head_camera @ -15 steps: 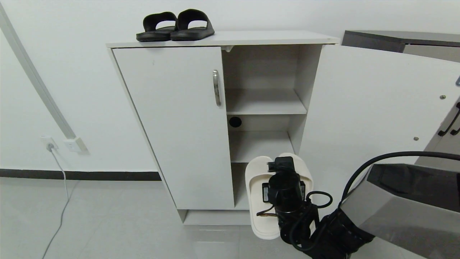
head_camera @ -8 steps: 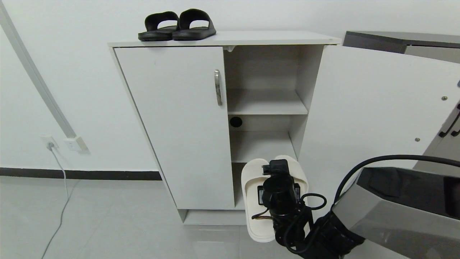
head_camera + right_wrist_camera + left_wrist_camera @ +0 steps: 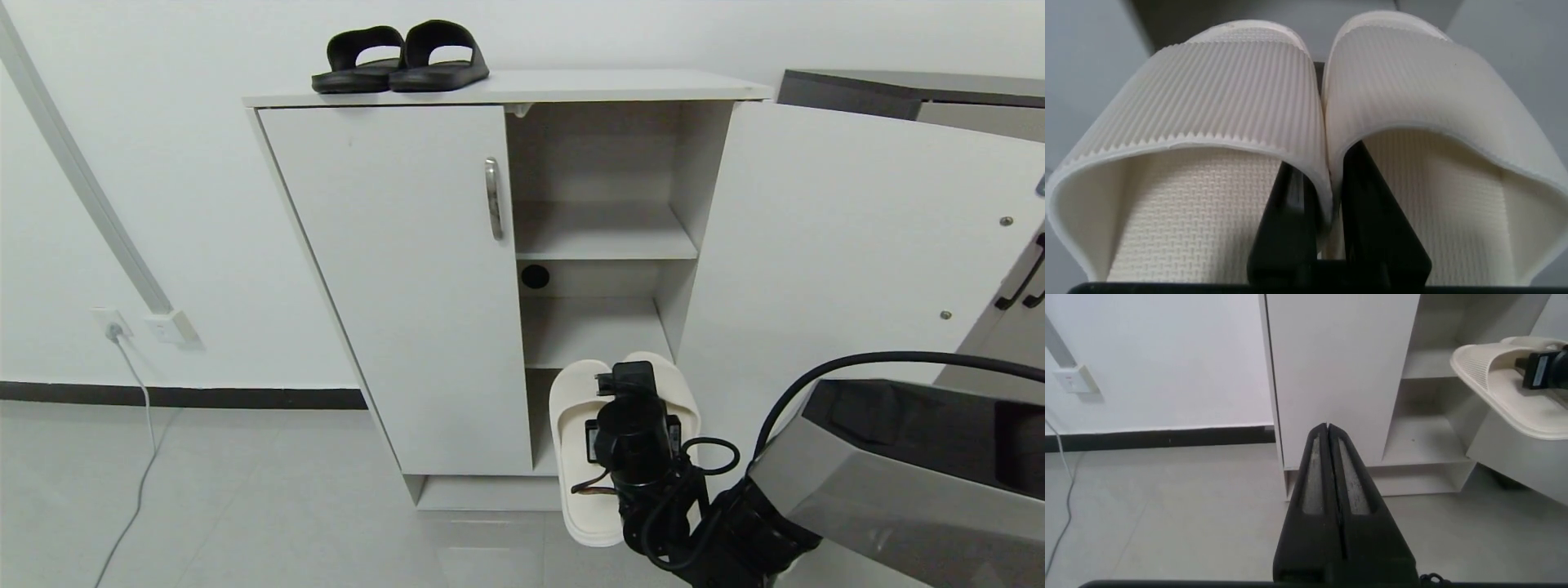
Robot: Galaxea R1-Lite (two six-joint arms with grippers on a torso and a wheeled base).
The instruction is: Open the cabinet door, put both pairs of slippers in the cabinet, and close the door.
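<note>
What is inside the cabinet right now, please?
Past the open right door: bare shelves and a round hole in the back. The closed left door hides the other half.

Right arm point(image 3: 678, 506) extends forward and low, wrist at an angle to the forearm. Right gripper point(image 3: 627, 377) is clamped on a pair of white slippers point(image 3: 575, 425). One finger point(image 3: 1290, 220) sits inside each strap opening, and the two inner strap edges are pinched between the fingers. The pair hangs clear of the floor. Left gripper point(image 3: 1327, 434) points forward and slightly down, fingers pressed flat together, nothing between them.
</note>
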